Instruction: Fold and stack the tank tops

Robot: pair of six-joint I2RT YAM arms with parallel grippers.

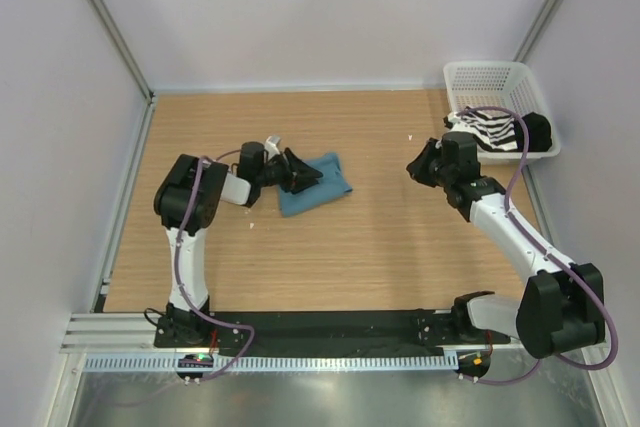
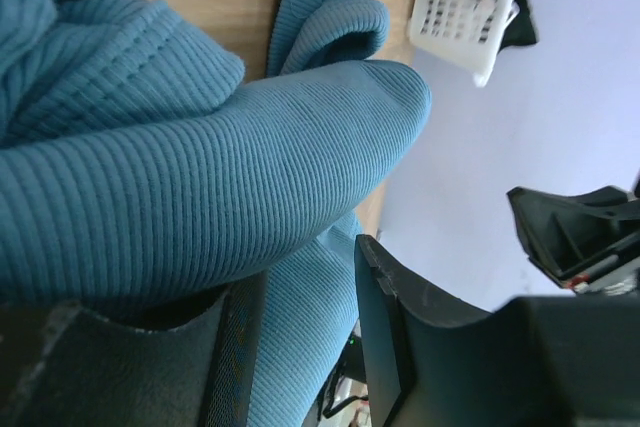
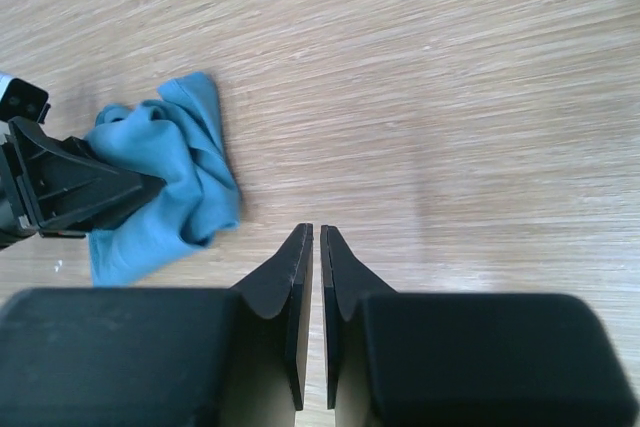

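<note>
My left claw (image 1: 295,172) is closed on the teal tank top (image 1: 318,185), gripping it near its middle. In the left wrist view, a thick ribbed fold of the teal cloth (image 2: 200,197) bulges up over one finger (image 2: 225,357) and runs down between the two. The top lies bunched and crumpled on the wooden counter (image 1: 380,247), a little left of the middle.

My right claw (image 3: 316,232) is closed and empty. Its two fingers are nearly touching, with only a thin slit between them. It hovers over bare counter (image 3: 450,97), well apart from the teal top (image 3: 190,162), which lies to its left.

Behind the right arm, at the far right corner of the counter, stands a white mesh basket (image 1: 490,75). The black and white striped tank top (image 1: 492,132) lies heaped in the near part of the basket.
</note>
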